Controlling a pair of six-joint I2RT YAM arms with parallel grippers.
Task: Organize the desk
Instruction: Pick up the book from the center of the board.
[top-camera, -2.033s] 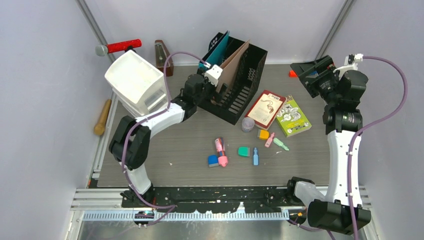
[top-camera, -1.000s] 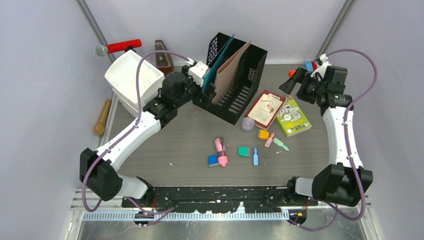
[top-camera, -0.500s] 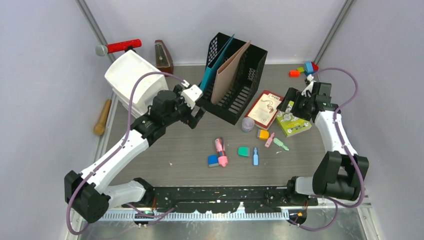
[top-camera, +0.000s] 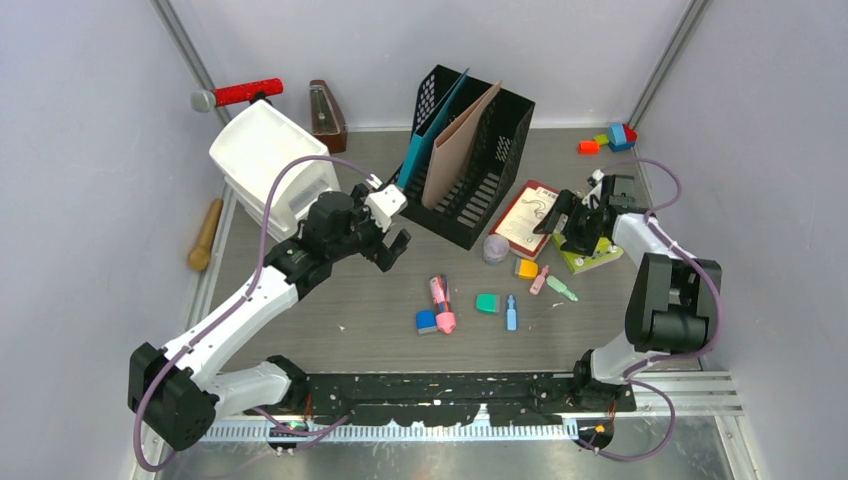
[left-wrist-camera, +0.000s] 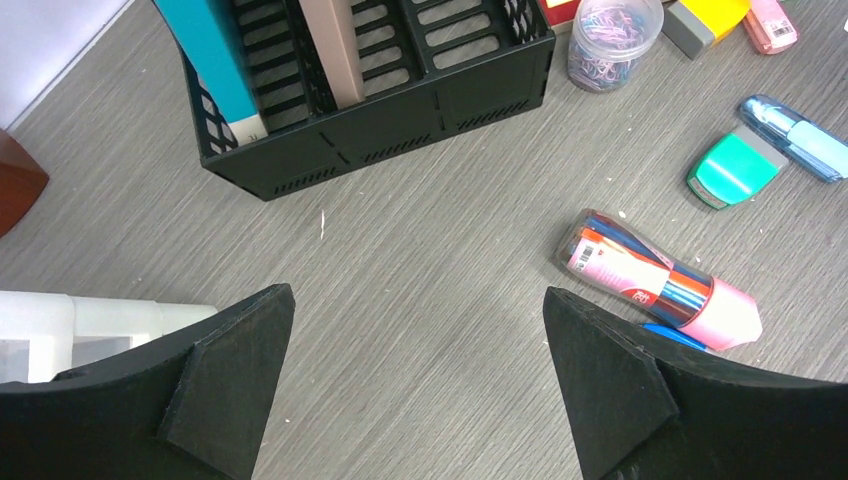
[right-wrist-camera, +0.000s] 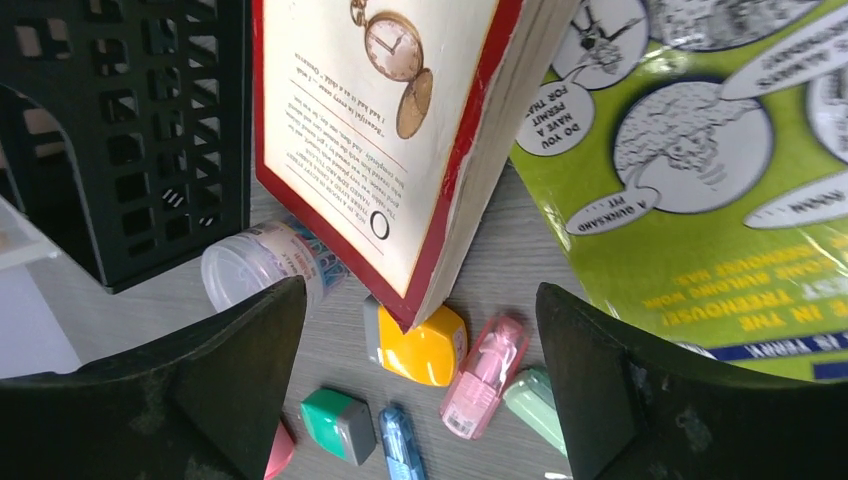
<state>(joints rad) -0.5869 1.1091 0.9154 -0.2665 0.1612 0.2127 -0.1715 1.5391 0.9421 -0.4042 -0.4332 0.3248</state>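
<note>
The desk (top-camera: 330, 290) carries scattered stationery. My left gripper (top-camera: 390, 246) hangs open over bare wood (left-wrist-camera: 415, 295), between the black file holder (top-camera: 465, 170) and a pink pen case (left-wrist-camera: 650, 280). My right gripper (top-camera: 565, 225) is open above the corner of the red book (right-wrist-camera: 400, 130), which overlaps a yellow eraser (right-wrist-camera: 425, 345). Beside the red book lies a green book (right-wrist-camera: 720, 180). Nothing sits between either pair of fingers.
A clip jar (top-camera: 495, 248), green eraser (top-camera: 487, 302), blue, pink and pale-green correction tapes (top-camera: 540, 280) lie mid-desk. A white bin (top-camera: 270, 165) and metronome (top-camera: 327, 115) stand back left; toy blocks (top-camera: 610, 138) are back right. A wooden handle (top-camera: 205, 235) lies off the left edge.
My left gripper has drawn back from the file holder toward the desk's middle. The right arm has swung down and left from the back corner to over the books.
</note>
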